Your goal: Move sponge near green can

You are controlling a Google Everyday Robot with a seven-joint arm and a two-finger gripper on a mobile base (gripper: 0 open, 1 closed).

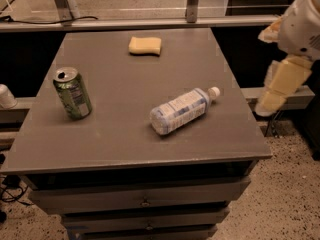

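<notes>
The pale-yellow sponge (145, 45) lies flat at the far middle of the grey table (125, 134). The green can (73, 93) stands upright near the table's left edge, its silver top open. My gripper (272, 66) hangs off the table's right side, beyond the edge, at about the level of the bottle. Its pale yellow fingers (282, 81) are spread apart and hold nothing. It is far from both the sponge and the can.
A clear plastic bottle (182, 109) with a white cap lies on its side right of the table's centre, between the gripper and the can. Drawers (145, 201) sit under the tabletop. A rail (150, 21) runs behind the table.
</notes>
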